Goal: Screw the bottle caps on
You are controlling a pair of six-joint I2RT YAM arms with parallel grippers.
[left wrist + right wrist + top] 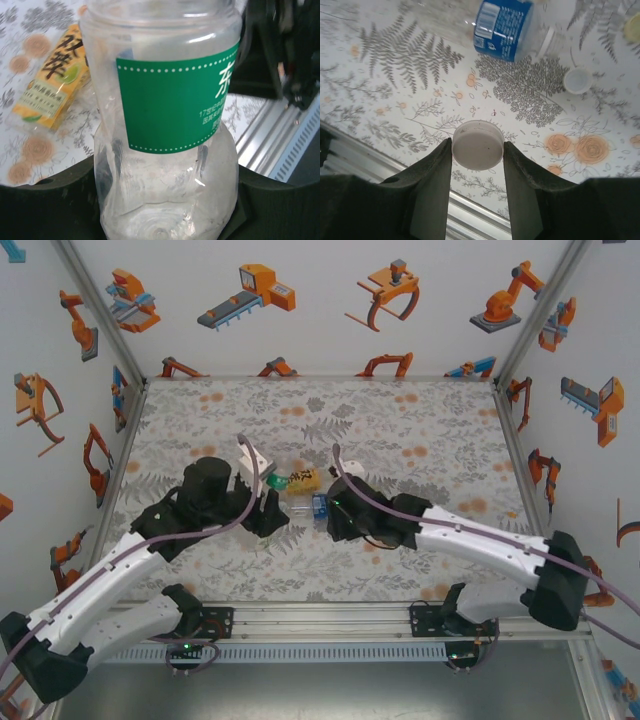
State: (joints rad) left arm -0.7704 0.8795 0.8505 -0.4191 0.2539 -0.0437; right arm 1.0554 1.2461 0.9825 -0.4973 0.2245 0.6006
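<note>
My left gripper point(165, 200) is shut on the lower body of a clear bottle with a green label point(170, 100), held off the mat point(270, 482). A yellow-labelled bottle point(52, 80) lies on the mat behind it point(303, 480). My right gripper point(478, 150) is shut on a white bottle cap point(478, 146), pinched by its rim between both fingers above the mat. A clear bottle with a blue label point(502, 25) lies on its side beyond it point(318, 506). A second white cap point(578, 80) rests open side up on the mat near that bottle's neck.
The floral mat point(420, 440) covers the table inside white walls. An aluminium rail point(320, 620) runs along the near edge. The two grippers stand close together at mid-table, the right arm point(280, 45) beside the held bottle.
</note>
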